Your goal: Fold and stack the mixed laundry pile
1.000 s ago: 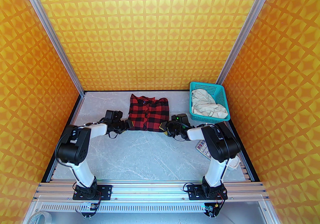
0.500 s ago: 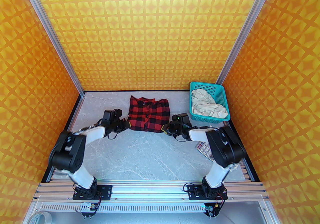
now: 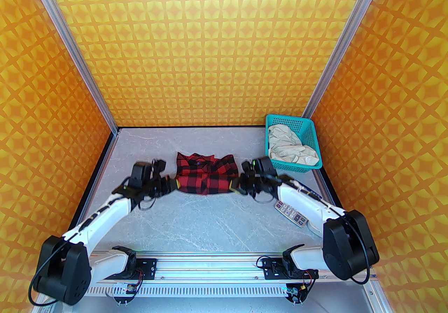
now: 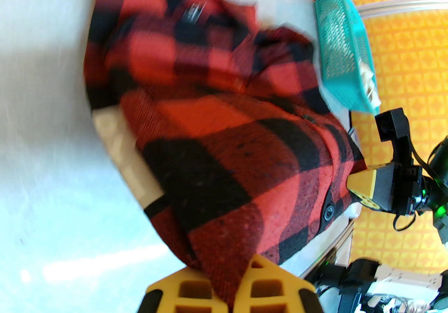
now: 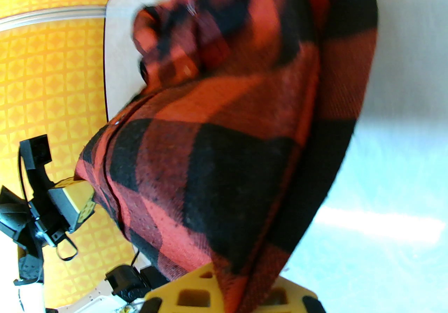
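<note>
The red-and-black check shirt (image 3: 204,175) hangs stretched between my two grippers above the middle of the table, its near hem raised and its collar end still on the surface. My left gripper (image 3: 175,184) is shut on the shirt's near left corner; in the left wrist view the check cloth (image 4: 224,150) runs down between the yellow fingers (image 4: 190,292). My right gripper (image 3: 232,185) is shut on the near right corner, with the cloth (image 5: 224,164) pinched between its fingers (image 5: 189,296). The cream garment (image 3: 292,149) lies crumpled in the teal basket (image 3: 311,133).
The teal basket stands at the back right of the grey table (image 3: 196,220). A grey calculator (image 3: 292,213) lies flat under the right forearm. Orange patterned walls close in the left, back and right sides. The arm bases sit on the aluminium rail (image 3: 210,262) at the near edge.
Both grippers closed on the shirt's near corners and lifted them off the table. The shirt now looks shorter, its near half raised. Both arms drew back, elbows swung up and out over the near edge.
</note>
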`<state>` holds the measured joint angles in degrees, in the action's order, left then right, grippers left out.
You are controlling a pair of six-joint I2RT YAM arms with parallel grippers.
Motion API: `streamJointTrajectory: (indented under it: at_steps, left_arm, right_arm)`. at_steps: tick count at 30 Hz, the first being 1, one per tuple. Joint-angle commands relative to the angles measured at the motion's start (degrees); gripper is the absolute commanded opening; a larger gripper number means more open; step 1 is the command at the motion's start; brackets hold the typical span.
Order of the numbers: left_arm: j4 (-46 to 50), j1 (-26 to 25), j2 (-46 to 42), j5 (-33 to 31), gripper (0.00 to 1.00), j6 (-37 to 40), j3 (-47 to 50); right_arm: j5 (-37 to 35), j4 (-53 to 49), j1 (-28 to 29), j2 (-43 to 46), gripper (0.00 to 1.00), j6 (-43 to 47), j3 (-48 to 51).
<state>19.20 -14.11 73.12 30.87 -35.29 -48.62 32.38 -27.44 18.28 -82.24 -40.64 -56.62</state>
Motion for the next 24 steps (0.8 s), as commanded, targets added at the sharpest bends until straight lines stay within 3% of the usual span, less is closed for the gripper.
streamJointTrajectory:
  at_steps: [1, 9, 14, 19, 24]
  left_arm:
    - [3.17, 1.99, 6.05, -6.86, 0.00, 1.93, -8.60]
    - [1.94, 2.92, 21.76, -7.82, 0.00, 1.92, -25.12]
    - [1.37, 3.10, 25.14, -7.69, 0.00, 1.00, -29.44]
    - [1.09, 3.04, 21.64, -7.69, 0.00, 1.14, -24.62]
    - [-0.10, 2.90, 13.54, -7.67, 0.00, 0.60, -12.64]
  right_arm:
    - [-5.85, -8.62, -2.74, -5.27, 0.01, 4.45, -8.03]
    - [-1.81, -9.66, -5.84, -18.48, 0.01, 6.52, -22.47]
    - [-0.61, -9.76, -6.42, -22.06, 0.01, 6.47, -27.46]
    - [-0.47, -8.61, -6.42, -20.10, 0.01, 6.72, -23.67]
    - [-0.22, -3.93, -6.42, -14.54, 0.00, 5.17, -12.28]
